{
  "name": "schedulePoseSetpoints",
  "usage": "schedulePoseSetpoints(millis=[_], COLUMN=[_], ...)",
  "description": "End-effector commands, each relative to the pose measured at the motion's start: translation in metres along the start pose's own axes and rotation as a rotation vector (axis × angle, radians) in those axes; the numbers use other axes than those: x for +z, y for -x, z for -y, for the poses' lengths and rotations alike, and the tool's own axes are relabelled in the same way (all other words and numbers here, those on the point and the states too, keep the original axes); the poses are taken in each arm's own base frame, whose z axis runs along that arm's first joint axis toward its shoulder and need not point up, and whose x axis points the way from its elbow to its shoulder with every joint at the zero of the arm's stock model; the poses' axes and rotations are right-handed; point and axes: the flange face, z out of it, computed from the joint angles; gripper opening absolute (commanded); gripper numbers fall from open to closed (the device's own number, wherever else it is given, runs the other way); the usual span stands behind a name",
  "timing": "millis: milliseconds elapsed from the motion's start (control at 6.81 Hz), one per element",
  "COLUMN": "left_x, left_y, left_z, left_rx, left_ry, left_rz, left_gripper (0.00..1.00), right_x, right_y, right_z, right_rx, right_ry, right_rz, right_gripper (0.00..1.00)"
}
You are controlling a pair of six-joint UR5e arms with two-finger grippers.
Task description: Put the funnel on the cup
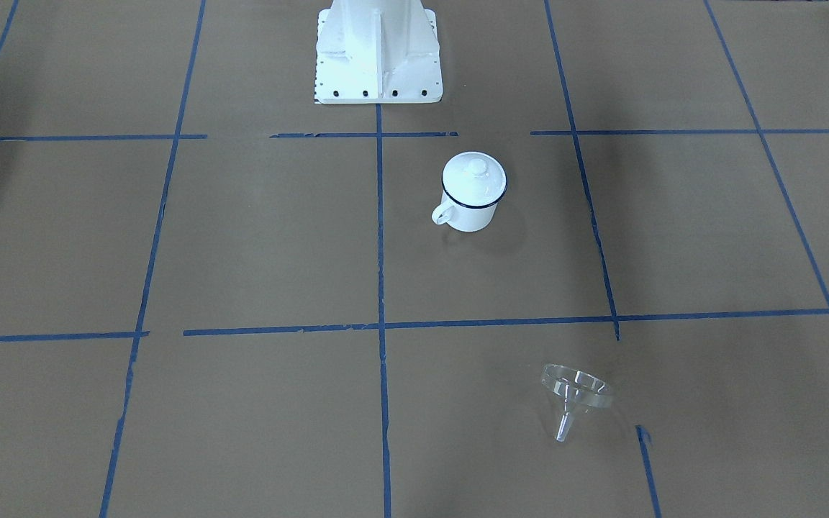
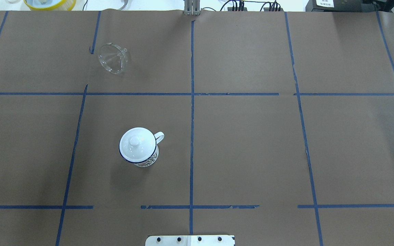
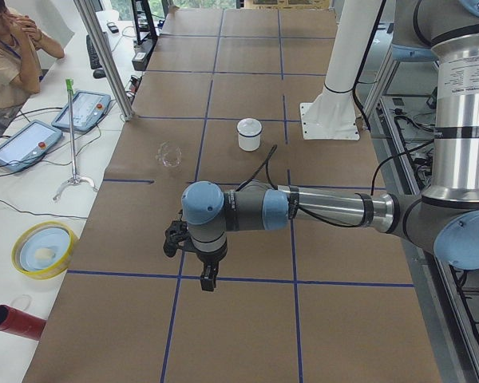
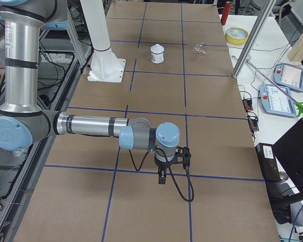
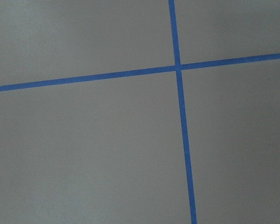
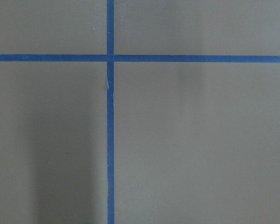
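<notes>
The cup [image 1: 466,208] is a white enamel mug with a dark blue rim, standing upright left of the table's centre line in the overhead view [image 2: 144,158]. A round white knobbed lid [image 2: 134,140] sits on it. The clear funnel [image 1: 576,392] lies tilted on its side on the far part of the table [image 2: 113,58], apart from the cup. My left gripper [image 3: 210,279] shows only in the exterior left view, far from both. My right gripper [image 4: 162,177] shows only in the exterior right view, at the other end. I cannot tell if either is open or shut. Both wrist views show only brown paper and blue tape.
The white robot base [image 1: 378,50] stands at the table's near edge. Blue tape lines grid the brown paper. An operator [image 3: 8,56], teach pendants [image 3: 24,144], a yellow bowl [image 3: 44,249] and a red tube [image 3: 12,321] are beside the table.
</notes>
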Motion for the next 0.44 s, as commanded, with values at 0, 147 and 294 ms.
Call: schedulePoseSetpoints(millis=[0,147,294], left_x=[0.0031,0.0070,0.0024], left_y=[-0.0081,-0.0077,-0.0136], left_z=[0.0024,0.0019,0.0024], left_rx=[0.009,-0.004,0.012], left_ry=[-0.003,0.001,-0.007], left_rz=[-0.047,-0.082,-0.086], left_gripper=[1.00,1.00,1.00], right_x=[0.0000,0.0000,0.0000], right_y=[0.0000,0.0000,0.0000], right_z=[0.0000,0.0000,0.0000], right_rx=[0.000,0.000,0.000], right_ry=[0.000,0.000,0.000], right_rz=[0.000,0.000,0.000], right_gripper=[1.00,1.00,1.00])
